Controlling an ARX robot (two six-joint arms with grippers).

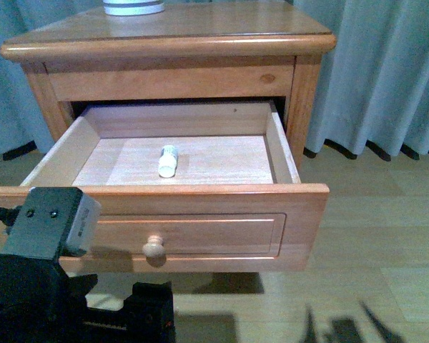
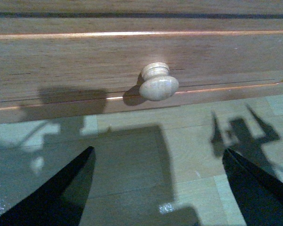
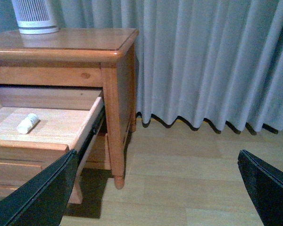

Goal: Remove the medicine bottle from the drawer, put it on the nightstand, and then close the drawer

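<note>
The nightstand (image 1: pixel 171 36) stands ahead with its upper drawer (image 1: pixel 200 232) pulled far out. The tiny white medicine bottle (image 1: pixel 168 161) lies on its side on the drawer's pale floor, near the middle; it also shows in the right wrist view (image 3: pixel 28 123). My left gripper (image 2: pixel 158 149) is open and empty, low in front of the drawer front, a short way from its round knob (image 2: pixel 159 84). My right gripper (image 3: pixel 158 151) is open and empty, off to the right of the nightstand (image 3: pixel 111 94), above the floor; it is out of the front view.
A large white ribbed cylinder (image 1: pixel 134 6) stands at the back of the nightstand top. Grey-blue curtains (image 1: pixel 379 71) hang behind and to the right. Pale wood flooring (image 1: pixel 372 236) lies to the right. My left arm's body (image 1: pixel 46 236) fills the front view's lower left.
</note>
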